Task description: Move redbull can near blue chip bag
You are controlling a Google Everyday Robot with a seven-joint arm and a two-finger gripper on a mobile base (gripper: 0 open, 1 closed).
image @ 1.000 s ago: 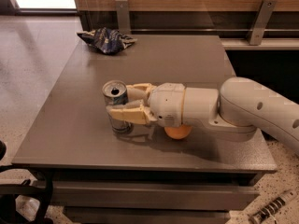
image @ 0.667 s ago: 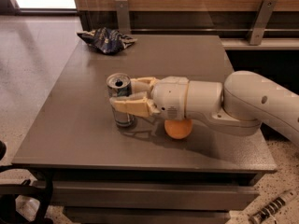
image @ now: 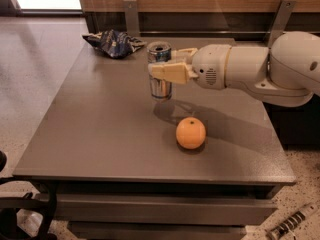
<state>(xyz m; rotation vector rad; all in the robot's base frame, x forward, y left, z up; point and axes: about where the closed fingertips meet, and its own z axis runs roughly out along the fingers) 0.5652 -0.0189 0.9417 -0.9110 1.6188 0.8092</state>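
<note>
- We see the redbull can (image: 161,88) upright over the middle-rear part of the grey table (image: 100,129), its top with the pull-tab facing up; we cannot see whether anything is inside it.
- The can's lower silver half shows below the gripper; a shadow lies on the table just in front of it and to its right, and its base is clear of the surface.
- The blue chip bag (image: 114,42) lies crumpled and flattish at the table's far left corner, near the back edge; what it holds is hidden from us.
- The can is apart from the bag, to its right and a little nearer to us, with bare tabletop between them.
- An orange (image: 190,133) rests on the table in front of the can and slightly to its right, well apart from it.
- The gripper (image: 164,62) sits at the can's upper half, its tan fingers (image: 170,72) clamped on the can, one across the near side and the other behind it near the rim.
- The white arm (image: 250,66) reaches in from the right edge, stretched nearly level above the table, with the wrist pointing left towards the can.
</note>
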